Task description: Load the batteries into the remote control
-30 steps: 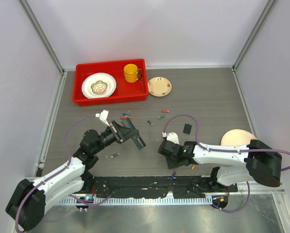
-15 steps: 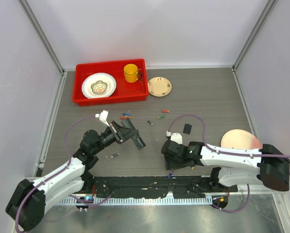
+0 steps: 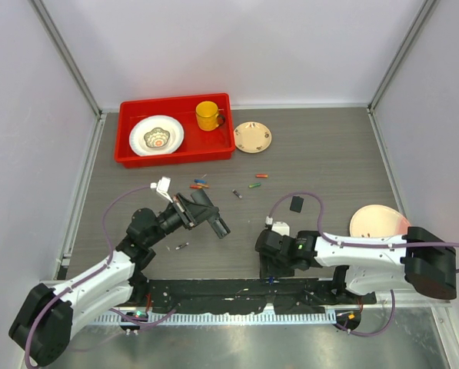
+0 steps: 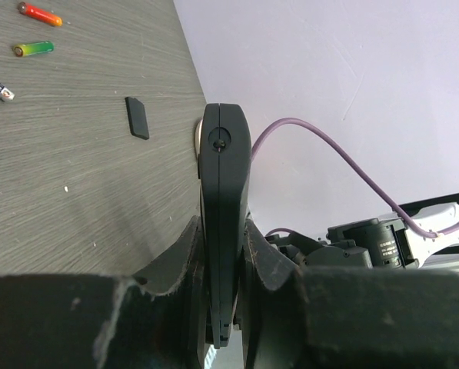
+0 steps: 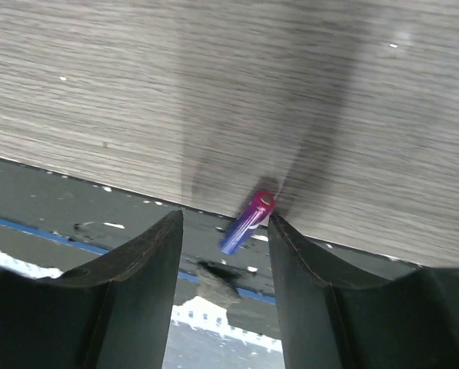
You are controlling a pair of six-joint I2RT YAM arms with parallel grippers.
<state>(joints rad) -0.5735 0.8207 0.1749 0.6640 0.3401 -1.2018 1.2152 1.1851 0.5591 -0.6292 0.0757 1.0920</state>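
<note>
My left gripper (image 3: 197,208) is shut on the remote control (image 3: 211,218), a slim black bar held edge-on between the fingers (image 4: 224,231) above the table. Its small black back cover (image 3: 296,204) lies flat on the table to the right (image 4: 138,118). My right gripper (image 3: 269,267) stands open at the table's near edge. A purple-blue battery (image 5: 246,221) lies between its fingertips across that edge, close to the right finger. Several more batteries lie farther back: a green one (image 3: 254,184), a red one (image 3: 261,175) and a cluster (image 3: 200,183).
A red tray (image 3: 124,137) at the back left holds a white bowl (image 3: 157,135) and a yellow mug (image 3: 207,115). A small patterned plate (image 3: 253,137) sits beside it. A pink plate (image 3: 377,221) lies at the right. A black strip (image 3: 214,296) runs along the front edge.
My right gripper has moved toward the near edge and its jaws have opened wider, now standing over the purple-blue battery. The left arm with the remote control has barely moved.
</note>
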